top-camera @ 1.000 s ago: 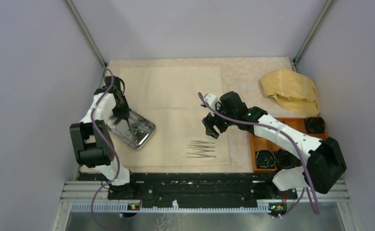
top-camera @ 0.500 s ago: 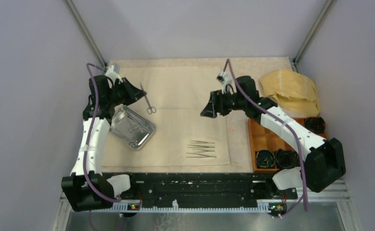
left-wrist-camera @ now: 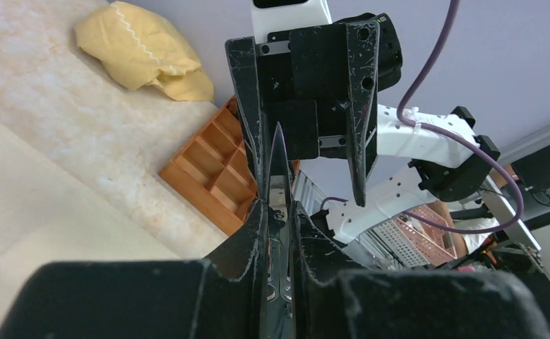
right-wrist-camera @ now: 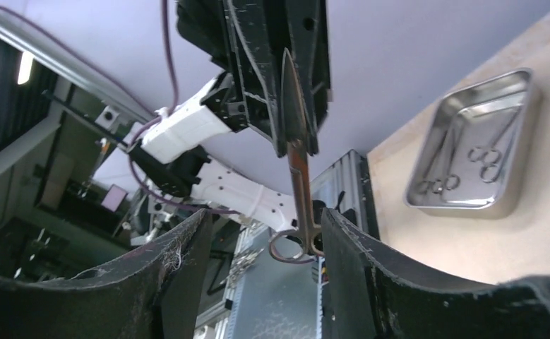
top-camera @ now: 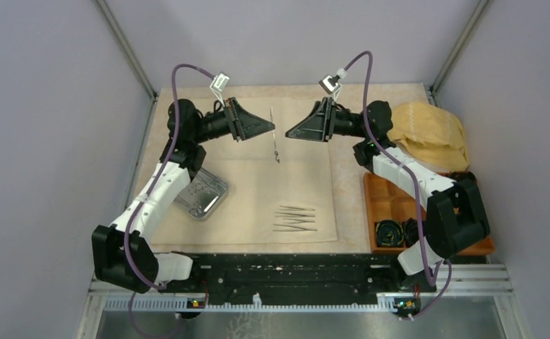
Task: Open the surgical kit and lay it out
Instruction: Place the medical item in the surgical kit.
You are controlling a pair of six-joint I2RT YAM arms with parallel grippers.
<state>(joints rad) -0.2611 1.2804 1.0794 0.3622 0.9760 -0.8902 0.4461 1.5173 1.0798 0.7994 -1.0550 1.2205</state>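
Two claws faced each other in the air above the cream cloth. The left gripper was pinched narrow on the slim scissors, which stuck out from its tips. The right gripper stood wide with its fingertips still short of the scissors. The steel tray lay far below the left claw, and the tweezers lay on the cloth under both.

Table: sheet, yellow cloth, orange box
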